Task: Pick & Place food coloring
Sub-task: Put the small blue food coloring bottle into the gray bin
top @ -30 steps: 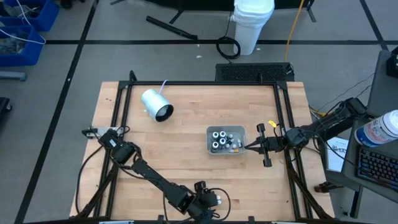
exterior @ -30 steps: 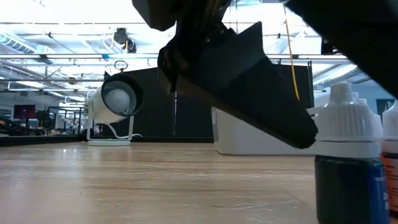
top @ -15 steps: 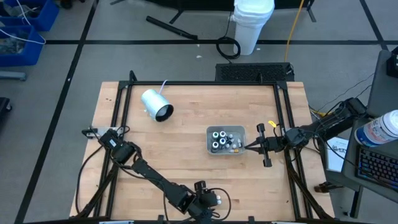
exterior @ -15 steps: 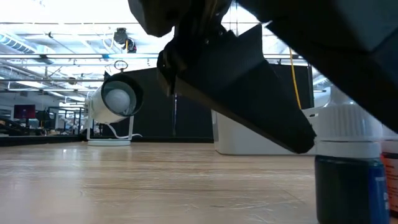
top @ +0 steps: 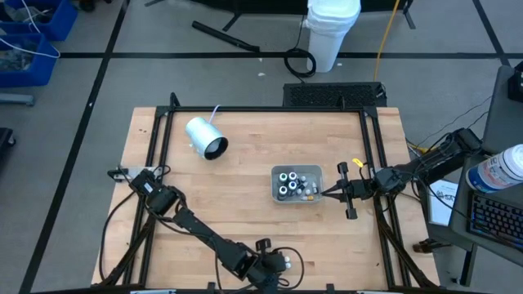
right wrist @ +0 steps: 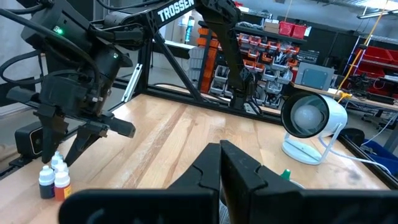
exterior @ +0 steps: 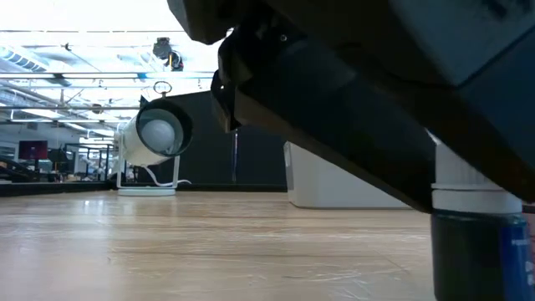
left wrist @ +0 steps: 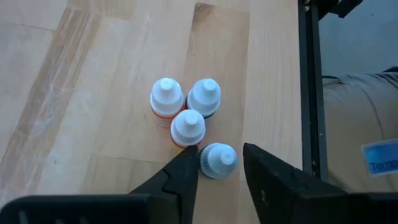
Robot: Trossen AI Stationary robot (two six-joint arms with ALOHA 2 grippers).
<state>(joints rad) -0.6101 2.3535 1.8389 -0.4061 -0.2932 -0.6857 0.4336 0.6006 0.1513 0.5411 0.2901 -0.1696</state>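
Bench: light wooden top, centre of the high view, framed by dark rails.

Left claw: at the bottom centre of the high view, at the bench's near edge. In the left wrist view its two dark fingers stand apart on either side of one food coloring bottle; contact with the cap cannot be told. In the low view the claw fills the upper right as a dark mass, hanging over a dark-bodied bottle at the lower right.

Bottle between the fingers: white cap, dark blue body, upright on the bench, lower centre of the left wrist view.

Cluster of three bottles: white caps, upright, touching each other, just beside the flanked bottle in the centre of the left wrist view. Two show orange bodies, one a dark body.

Grey tray: right of centre in the high view, holding several more white-capped bottles; count not clear.

Right claw: right of centre in the high view, its tip just beside the tray's right wall. Fingers together, nothing between them, as the right wrist view shows at the bottom centre.

White lamp: dark mouth, standing upright on its round base at the upper left of the bench, well apart from the tray; white cord trailing from its back.

White bucket: on the floor beyond the bench, top centre of the high view.
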